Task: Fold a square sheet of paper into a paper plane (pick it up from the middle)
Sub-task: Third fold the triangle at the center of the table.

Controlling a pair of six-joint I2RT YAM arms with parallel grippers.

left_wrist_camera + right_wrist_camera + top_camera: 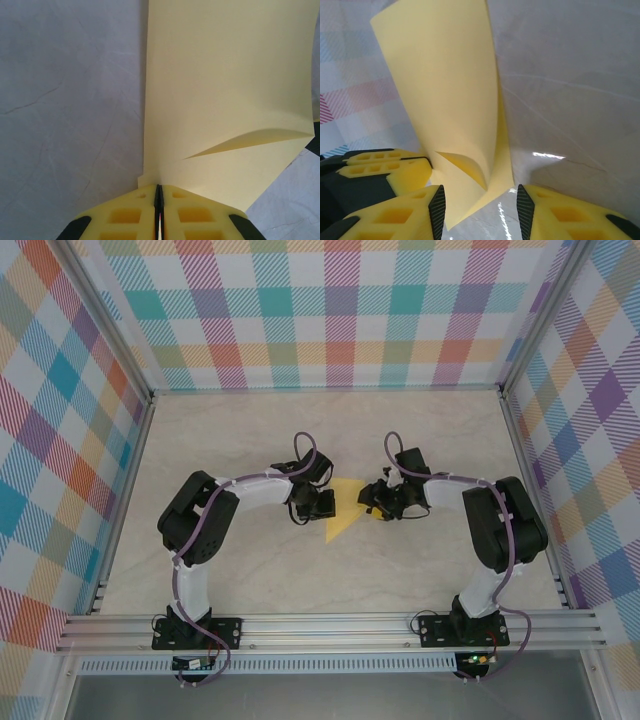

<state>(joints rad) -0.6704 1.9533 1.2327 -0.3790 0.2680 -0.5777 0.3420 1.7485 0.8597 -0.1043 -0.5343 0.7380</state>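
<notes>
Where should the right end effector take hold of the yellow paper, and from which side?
Probably the paper's lower edge standing between the right end effector's open jaws, approached from the right, opposite the left end effector shut on the other edge. The sheet curls upright there, leaving both faces free.

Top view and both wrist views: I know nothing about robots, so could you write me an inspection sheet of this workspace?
Surface: pale marbled table.
Job's things: square sheet of paper, yellow, standing up and curled, one flap bent over, between the two arms.
Clutter: nothing seen.
Grippers: left gripper shut on the paper's edge; right gripper open, the paper's lower tip between its jaws.
Cables: purple cable along each arm.
Surroundings: checked walls; metal frame rail.
</notes>
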